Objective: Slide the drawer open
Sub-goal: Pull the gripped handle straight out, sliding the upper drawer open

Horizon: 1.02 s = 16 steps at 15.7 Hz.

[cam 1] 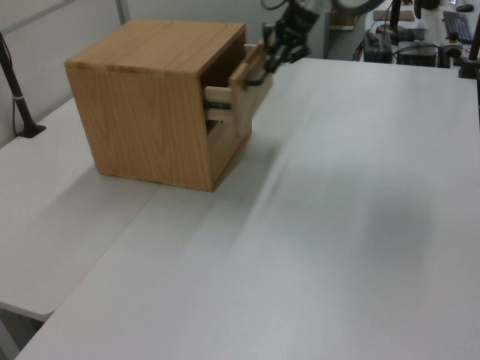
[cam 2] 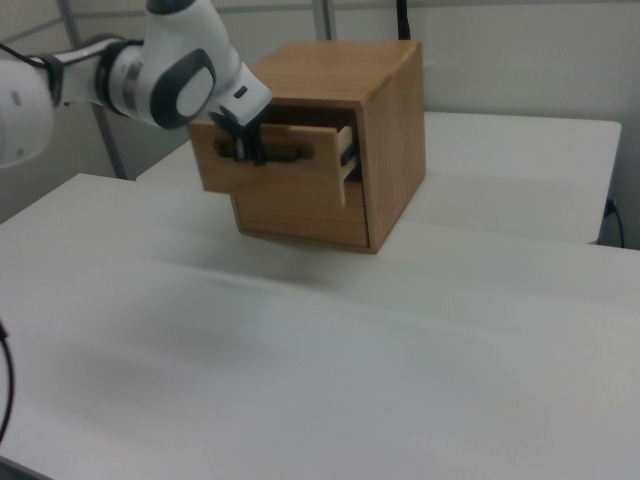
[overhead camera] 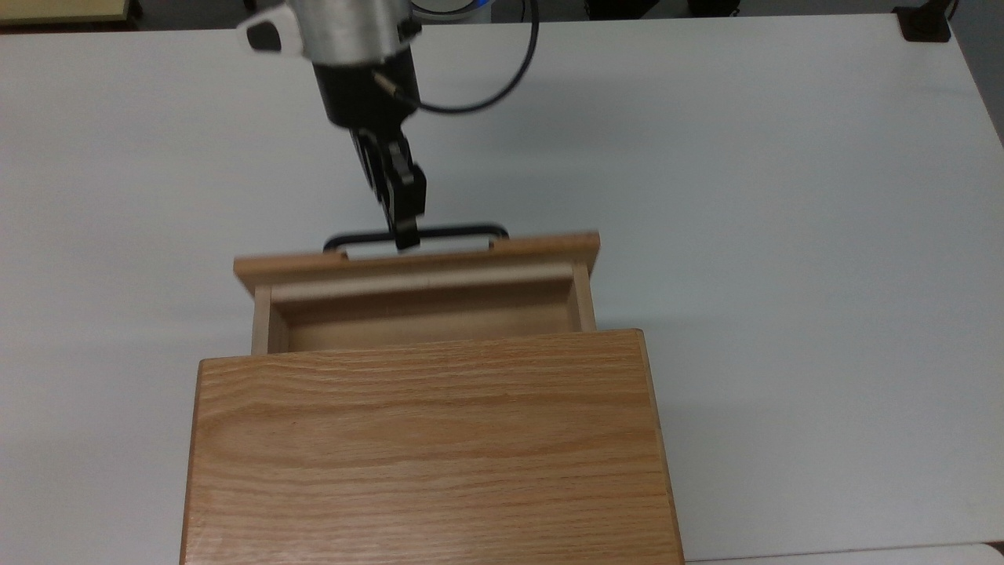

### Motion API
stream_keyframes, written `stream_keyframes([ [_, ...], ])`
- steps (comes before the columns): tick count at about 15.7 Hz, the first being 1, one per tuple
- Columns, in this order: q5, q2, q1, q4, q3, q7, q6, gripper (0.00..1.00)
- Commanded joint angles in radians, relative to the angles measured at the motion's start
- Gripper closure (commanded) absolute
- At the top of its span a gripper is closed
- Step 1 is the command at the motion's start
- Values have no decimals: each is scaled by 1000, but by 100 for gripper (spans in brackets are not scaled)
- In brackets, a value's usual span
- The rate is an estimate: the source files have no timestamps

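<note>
The drawer [overhead camera: 423,320] is the upper one of an oak cabinet [overhead camera: 427,447] and stands partly slid out, its pale inner walls showing in the top view. A thin black handle [overhead camera: 459,230] runs along its front panel. My gripper [overhead camera: 406,235] is shut on the middle of that handle, with the arm reaching in from the top view's upper edge. In the left view the drawer [cam 1: 250,79] juts toward the right with the gripper [cam 1: 276,56] at its front. The right view shows the drawer [cam 2: 300,170] sticking out to the left and the gripper [cam 2: 248,150] clamped on the handle.
The cabinet stands on a white table [overhead camera: 784,235] with wide bare surface all around it. A second, lower drawer front [cam 2: 300,215] sits flush. A black post [cam 1: 19,97] stands at the left view's left edge, and desk clutter [cam 1: 420,37] lies behind the arm.
</note>
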Motion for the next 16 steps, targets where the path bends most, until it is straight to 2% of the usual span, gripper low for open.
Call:
stream_keyframes([
  [1,-10,-160,-19,-92,12,-166,-179,100],
  [4,-11,-212,-44,-107,12,-203,-295,100],
  [8,-25,-282,-60,-147,12,-324,-455,100],
  [11,-43,-284,-60,-149,12,-330,-504,97],
  [12,-47,-284,-62,-149,12,-330,-510,89],
  [14,-44,-284,-80,-144,12,-323,-512,1],
  [16,-44,-283,-83,-132,12,-326,-511,0],
])
